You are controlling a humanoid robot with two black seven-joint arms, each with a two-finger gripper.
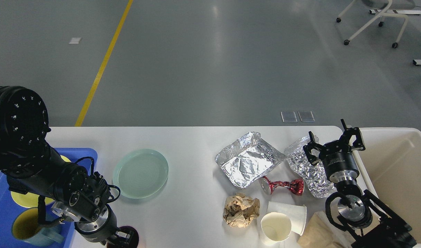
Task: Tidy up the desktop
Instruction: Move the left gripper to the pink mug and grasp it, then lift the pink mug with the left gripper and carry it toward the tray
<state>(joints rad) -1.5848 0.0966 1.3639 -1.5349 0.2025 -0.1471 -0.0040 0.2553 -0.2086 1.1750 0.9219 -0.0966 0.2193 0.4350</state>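
The white table [196, 144] spans the view, long axis left to right, smooth and rounded at the corners, littered mostly on its right half. The right gripper [334, 142] hovers nearest that litter, fingers apart and empty, above crumpled foil [305, 168]. The left gripper [122, 237] sits low; its fingers' state cannot be told.

Bright, even overhead light, sharp focus; soft glare streaks the grey floor [217, 51], faint shadows
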